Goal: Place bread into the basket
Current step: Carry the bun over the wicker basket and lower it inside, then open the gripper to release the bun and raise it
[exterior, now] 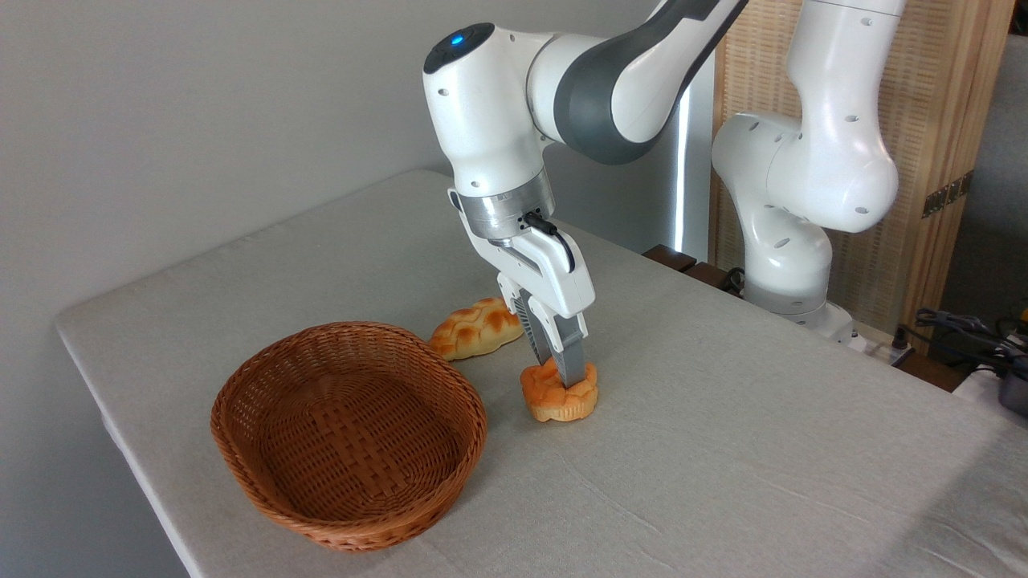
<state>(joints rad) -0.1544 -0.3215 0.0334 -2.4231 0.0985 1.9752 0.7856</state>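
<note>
**Bun under the fingers, basket off to the left**

I have the gripper (560, 371) pointing down onto the bun (559, 393), fingers still well apart but closing and pressed into its lumpy top. It looks like a pinch on the bun, though I can't tell how firm the hold is. The bun sits on the tabletop (723, 449), roughly mid-table, base flat on the cloth, not lifted.

What matters for the carry: the basket (348, 433) lies to the left of the bun and a little toward the front edge, near but not touching it. Its long axis runs from back-left to front-right, so the near rim faces the bun (a short hop over a low wall). The loaf (475, 327) lies behind, just clear of the gripper.
</note>
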